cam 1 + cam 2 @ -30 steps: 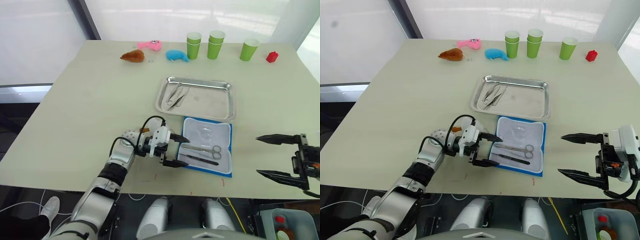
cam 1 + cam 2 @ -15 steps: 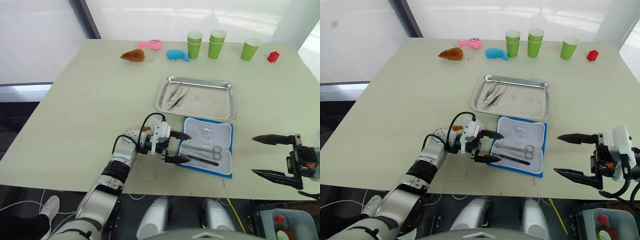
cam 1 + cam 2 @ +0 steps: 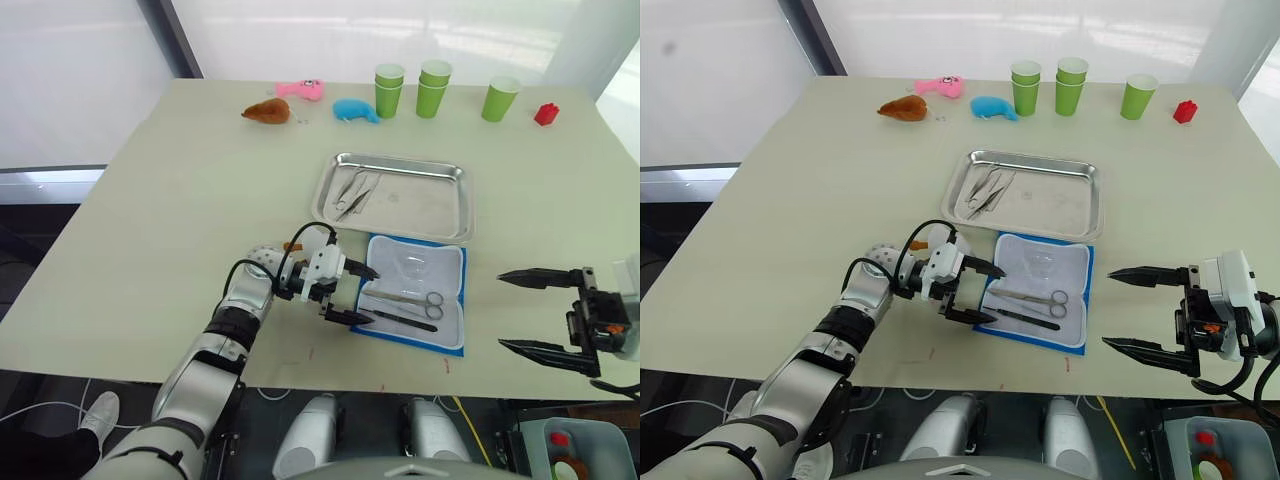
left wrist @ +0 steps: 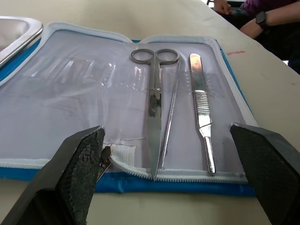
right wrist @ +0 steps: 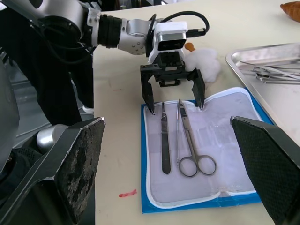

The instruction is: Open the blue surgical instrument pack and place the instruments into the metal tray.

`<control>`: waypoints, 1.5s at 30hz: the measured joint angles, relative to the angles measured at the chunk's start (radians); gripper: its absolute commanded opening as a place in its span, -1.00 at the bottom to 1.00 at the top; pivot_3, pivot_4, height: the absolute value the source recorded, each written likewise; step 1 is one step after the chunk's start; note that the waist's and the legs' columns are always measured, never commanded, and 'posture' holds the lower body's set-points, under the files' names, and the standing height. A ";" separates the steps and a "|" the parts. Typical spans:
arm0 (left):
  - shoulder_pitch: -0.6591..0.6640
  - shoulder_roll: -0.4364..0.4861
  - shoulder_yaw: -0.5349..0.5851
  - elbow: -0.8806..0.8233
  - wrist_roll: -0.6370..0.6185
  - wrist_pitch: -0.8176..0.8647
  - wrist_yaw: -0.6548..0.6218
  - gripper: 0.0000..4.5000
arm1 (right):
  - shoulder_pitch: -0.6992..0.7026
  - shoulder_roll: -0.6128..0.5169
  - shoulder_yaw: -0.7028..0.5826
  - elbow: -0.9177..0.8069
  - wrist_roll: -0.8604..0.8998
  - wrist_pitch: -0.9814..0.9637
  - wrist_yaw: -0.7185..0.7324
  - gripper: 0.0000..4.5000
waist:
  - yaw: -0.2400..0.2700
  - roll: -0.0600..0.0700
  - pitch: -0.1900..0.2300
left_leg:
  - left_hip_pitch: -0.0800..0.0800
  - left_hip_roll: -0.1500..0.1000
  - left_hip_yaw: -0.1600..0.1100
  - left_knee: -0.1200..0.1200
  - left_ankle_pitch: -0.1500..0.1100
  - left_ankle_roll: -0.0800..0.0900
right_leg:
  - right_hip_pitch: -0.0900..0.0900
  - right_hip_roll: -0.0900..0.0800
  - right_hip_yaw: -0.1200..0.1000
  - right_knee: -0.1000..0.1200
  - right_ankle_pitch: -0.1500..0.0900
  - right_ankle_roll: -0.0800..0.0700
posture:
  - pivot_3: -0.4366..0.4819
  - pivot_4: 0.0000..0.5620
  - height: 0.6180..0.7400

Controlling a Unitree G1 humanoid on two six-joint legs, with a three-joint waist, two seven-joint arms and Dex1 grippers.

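Observation:
The blue surgical instrument pack (image 3: 447, 291) lies open and flat on the table, pale lining up. On its near half rest three instruments: scissors (image 4: 153, 117), a thin probe (image 4: 169, 123) and a flat-handled tool (image 4: 200, 108). The metal tray (image 3: 430, 207) stands just behind the pack, with several instruments (image 3: 352, 190) at its left end. My left gripper (image 3: 368, 295) is open at the pack's left edge, one finger (image 4: 79, 173) on each side of the instruments' tips, touching none. My right gripper (image 3: 504, 311) is open and empty, to the right of the pack near the table's front edge.
Along the table's far edge stand green cups (image 3: 432, 88), a red block (image 3: 544, 114), a blue plush toy (image 3: 354, 110), a pink toy (image 3: 300, 90) and a brown toy (image 3: 266, 111). A person's arm (image 4: 262, 14) shows beyond the table.
My left gripper has edged slightly toward the back of the table, still at the pack's left edge and the instrument tips. My right gripper has drifted slightly left. Both stay open.

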 measured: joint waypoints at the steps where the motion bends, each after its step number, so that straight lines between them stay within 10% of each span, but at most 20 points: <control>1: -0.006 0.000 -0.003 0.009 0.000 -0.006 -0.005 0.99 | -0.004 0.000 0.000 0.001 0.000 0.000 0.000 1.00 | 0.000 0.000 0.000 | 0.000 0.000 0.000 0.000 0.000 0.000 | 0.000 0.000 0.000 0.000 0.000 0.000 | -0.05 -0.47 1.00; 19: -0.029 -0.009 -0.008 0.073 0.004 -0.058 -0.022 0.99 | -0.026 -0.005 0.010 0.024 -0.039 -0.012 0.017 1.00 | 0.000 0.000 -0.005 | 0.001 0.000 0.000 0.000 0.000 0.000 | 0.001 0.000 0.000 0.000 0.000 0.000 | -0.05 -0.47 1.00; 45: -0.037 -0.017 -0.011 0.086 0.014 -0.059 -0.025 0.99 | -0.399 0.128 0.609 0.173 -0.593 0.046 -0.349 1.00 | 0.001 -0.001 -0.009 | 0.001 -0.003 -0.004 0.000 0.000 0.000 | 0.001 0.000 -0.002 0.000 0.000 0.000 | -0.05 -0.47 1.00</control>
